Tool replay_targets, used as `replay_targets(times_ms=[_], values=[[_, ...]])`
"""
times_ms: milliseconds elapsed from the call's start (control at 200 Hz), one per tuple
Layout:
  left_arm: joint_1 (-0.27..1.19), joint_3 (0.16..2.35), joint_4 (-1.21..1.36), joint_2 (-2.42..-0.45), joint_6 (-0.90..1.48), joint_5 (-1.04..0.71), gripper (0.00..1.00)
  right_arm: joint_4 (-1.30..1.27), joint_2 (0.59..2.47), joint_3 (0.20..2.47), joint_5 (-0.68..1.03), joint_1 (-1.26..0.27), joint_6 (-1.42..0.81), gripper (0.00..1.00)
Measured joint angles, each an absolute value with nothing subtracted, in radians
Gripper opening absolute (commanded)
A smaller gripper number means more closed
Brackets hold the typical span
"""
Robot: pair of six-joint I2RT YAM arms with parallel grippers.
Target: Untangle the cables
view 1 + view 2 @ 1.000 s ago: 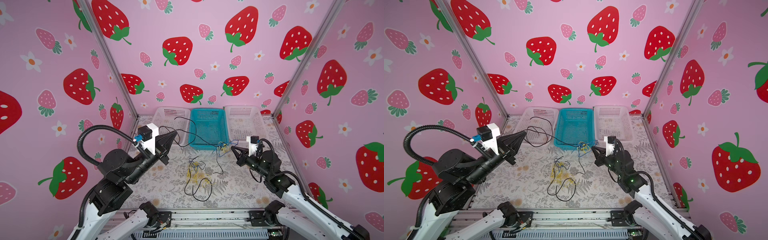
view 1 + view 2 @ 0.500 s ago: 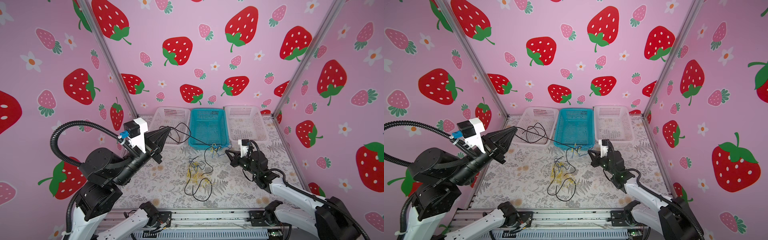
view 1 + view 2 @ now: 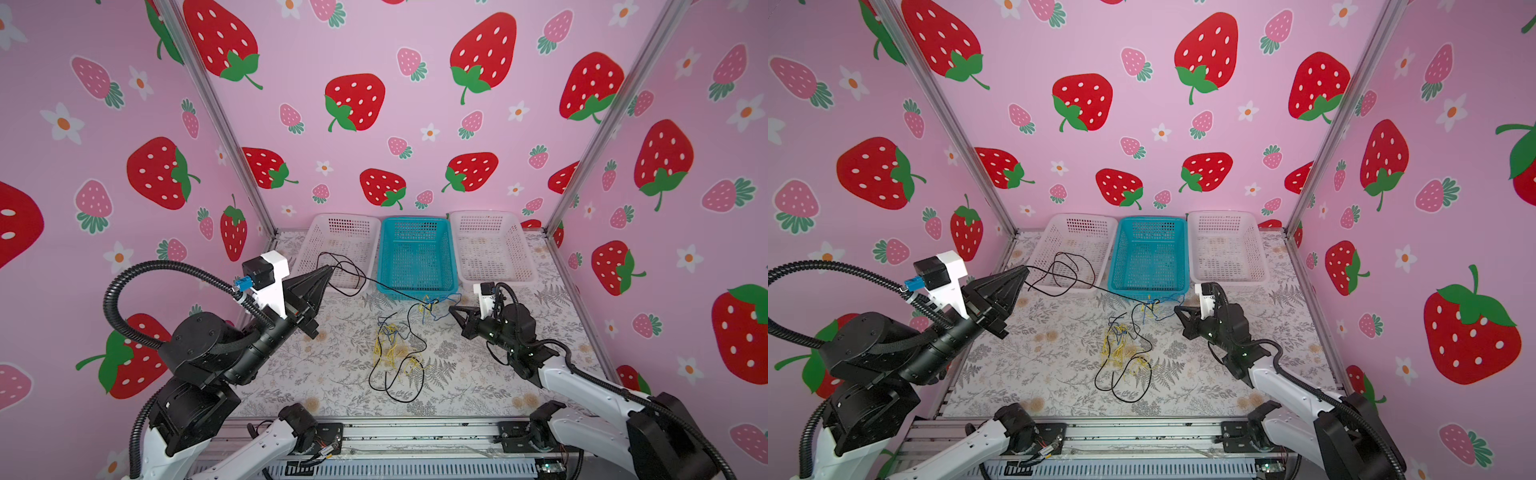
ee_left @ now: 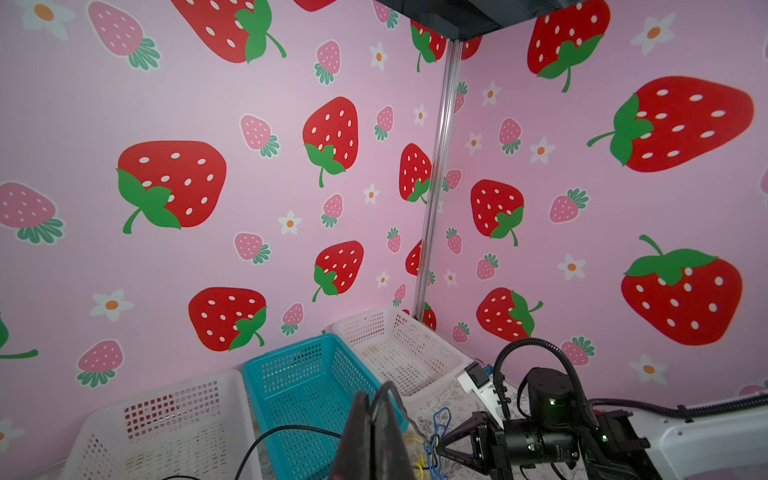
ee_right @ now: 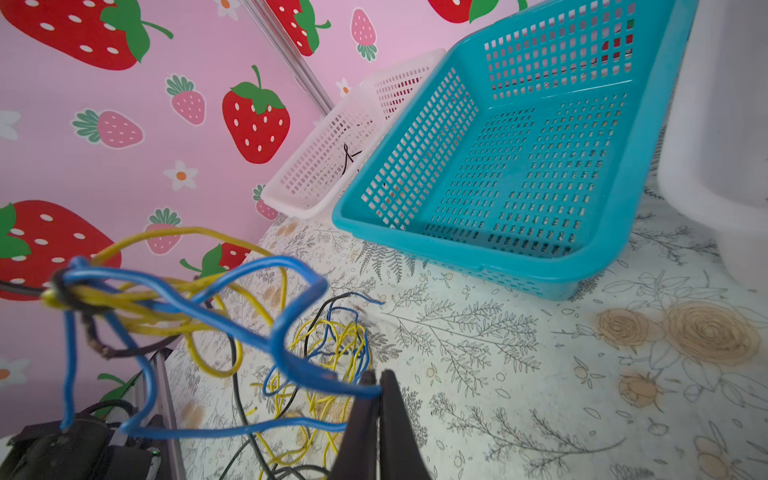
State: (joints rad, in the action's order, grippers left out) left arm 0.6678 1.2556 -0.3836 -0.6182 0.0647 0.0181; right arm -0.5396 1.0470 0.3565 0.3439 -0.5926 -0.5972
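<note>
Where both top views take in the tabletop (image 3: 465, 386), the left gripper (image 3: 330, 268), held above it, has its jaws pressed together on a black cable (image 3: 374, 283), which runs taut from its tip to a knot (image 3: 428, 302) hanging between the two grippers. The right gripper (image 3: 451, 308) is clamped on a blue cable (image 3: 441, 316) just beside that knot. Below the knot the rest of the cables (image 3: 392, 355) lie in a loose pile of black, yellow and blue. Black loops show against a white basket (image 3: 332, 237) just beyond the left gripper's tip; a blue basket (image 3: 417, 287) stands just beyond the knot, a second white basket (image 3: 492, 249) beyond the right gripper. Bare tabletop lies open on either side of the pile; pink walls (image 3: 415, 41) close in behind each arm.

In the left wrist view the left gripper's tips meet, all three baskets sit ahead, and the right gripper points at the knot from the side.

In the right wrist view the blue cable enters between the right gripper's closed tips; the pile lies ahead on the tabletop, with open tabletop between it and the blue basket's rim.
</note>
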Motion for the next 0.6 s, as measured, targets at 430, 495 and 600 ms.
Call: replay_targets(times_ms=[430,495,600], values=[[0.668,0.876,-0.28,-0.59,0.192,-0.066,0.16,-0.505,0.846,0.348,0.457,-0.644,-0.517,0.0],[0.668,0.859,-0.281,-0.599,0.194,-0.08,0.57,-0.469,0.845,0.378,0.429,-0.663,-0.498,0.0],[0.668,0.854,-0.289,-0.607,0.196,-0.098,0.84,-0.411,0.846,0.435,0.355,-0.677,-0.472,0.0]])
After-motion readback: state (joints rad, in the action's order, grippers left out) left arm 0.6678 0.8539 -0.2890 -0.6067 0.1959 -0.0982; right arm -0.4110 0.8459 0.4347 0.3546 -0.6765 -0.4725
